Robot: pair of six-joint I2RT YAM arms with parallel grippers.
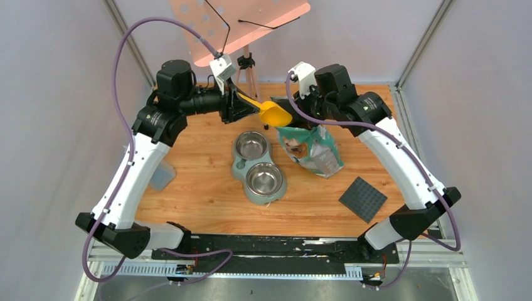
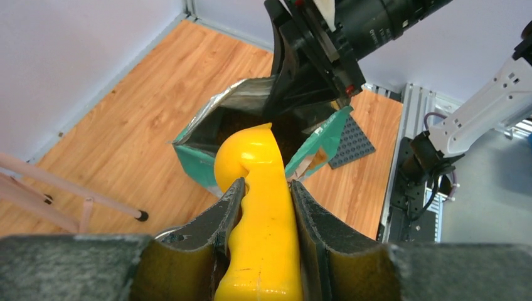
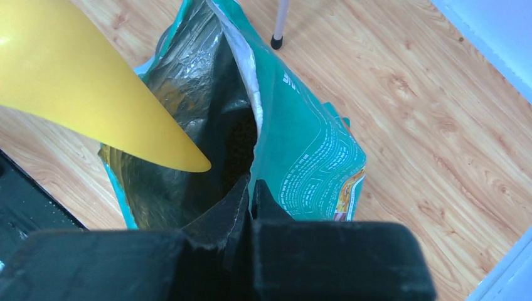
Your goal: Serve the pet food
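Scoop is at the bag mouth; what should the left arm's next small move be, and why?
Probably dip the yellow scoop, clamped in the left gripper, down into the bag: its tip sits at the mouth, the right gripper pinches the rim open, kibble shows inside, and both bowls look empty.

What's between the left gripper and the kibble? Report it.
The yellow scoop: the left gripper clamps its handle, its bowl at the open bag holding the kibble. Left wrist view shows it.
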